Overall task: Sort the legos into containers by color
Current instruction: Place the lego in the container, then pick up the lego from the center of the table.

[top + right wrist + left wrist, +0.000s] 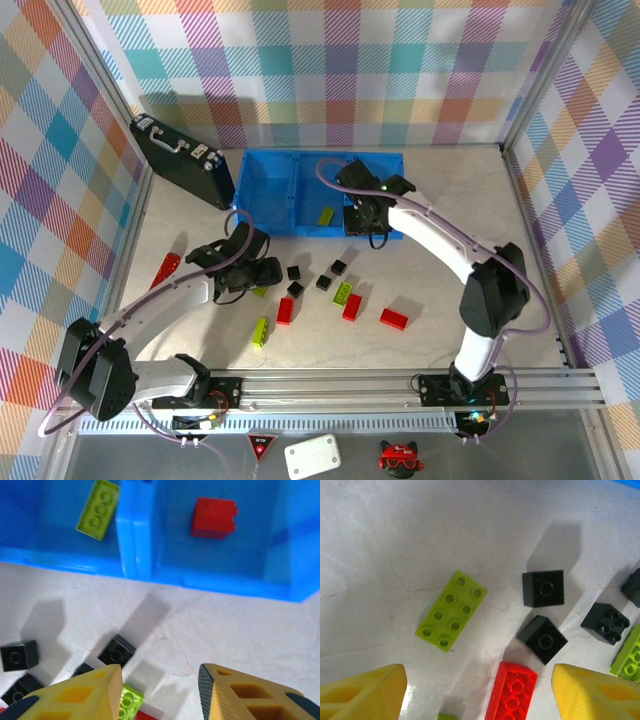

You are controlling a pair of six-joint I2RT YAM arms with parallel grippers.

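Left hand (478,682): fingers spread wide, nothing between them. It hangs low over the desk (380,540) at the left end of the loose pile.
Under it: a lime brick (451,611) lies flat, studs up, just far of the fingers. A red brick (512,692) shows between the two fingers, nearer the right one. The black bricks (543,588) sit just right of the lime one.
Likely aim: the wide spread suits straddling an oblong brick. Lime or red, cannot tell which.
Right hand (159,676): also open and empty. It hovers over the desk just near of the bins (135,530), by the wall between the middle and right bins.
Bins so far: binned lime (97,509) in the middle, binned red (213,517) on the right. The left bin is probably meant for black.
Progress: early. Most bricks lie on the desk between the arms, and a stray red (167,268) lies well apart by the left wall.
Case (180,160): far left beside the bins, no part of the sort.
Risk: the pile is crowded, so a closing finger may nudge a black neighbour.
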